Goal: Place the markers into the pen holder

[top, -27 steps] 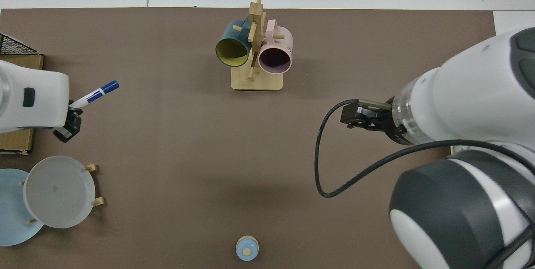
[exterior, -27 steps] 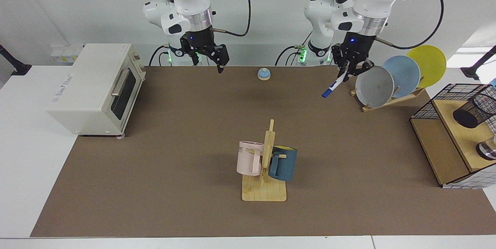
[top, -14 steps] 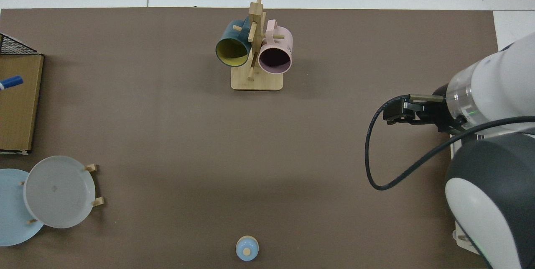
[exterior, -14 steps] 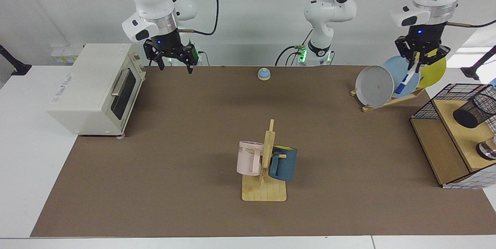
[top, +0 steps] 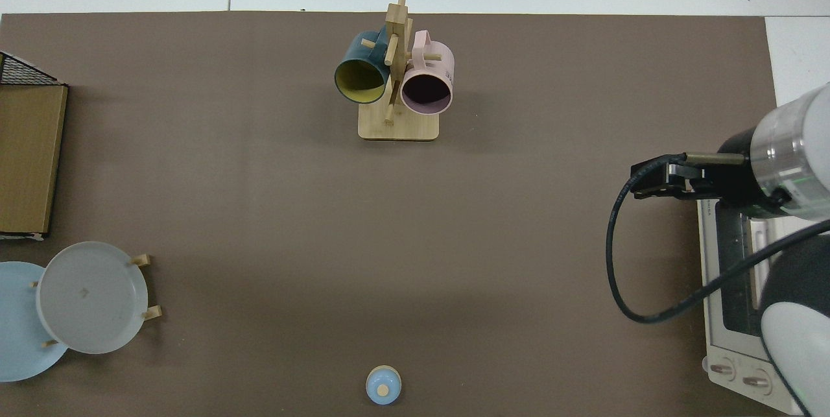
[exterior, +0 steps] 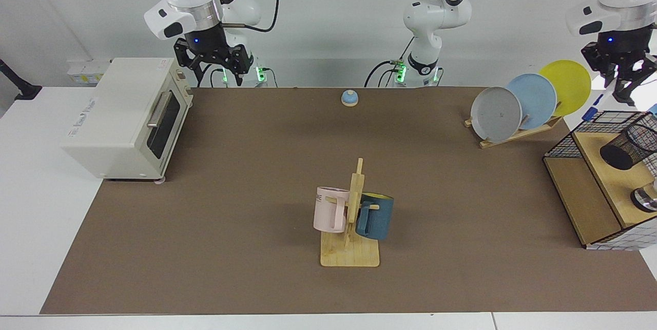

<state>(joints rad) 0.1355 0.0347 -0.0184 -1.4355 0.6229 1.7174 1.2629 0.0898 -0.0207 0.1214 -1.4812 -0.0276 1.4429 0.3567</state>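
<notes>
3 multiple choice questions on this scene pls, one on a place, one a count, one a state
1. The pen holder stands: A on the oven; B on the wooden shelf; C beside the mugs.
2. Plates in the rack: A two; B three; C five.
3. The marker is: A in the holder; B on the mat; C in the left gripper.
B, it sits on the shelf; B, grey, blue, yellow; C, jaws shut on it above the wire frame. Right gripper waits open by the toaster oven.

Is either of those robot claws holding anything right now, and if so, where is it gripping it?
The left gripper holds the marker by its upper end, blue cap hanging down, above the wire rack. The right gripper, beside the toaster oven, holds nothing.
</notes>
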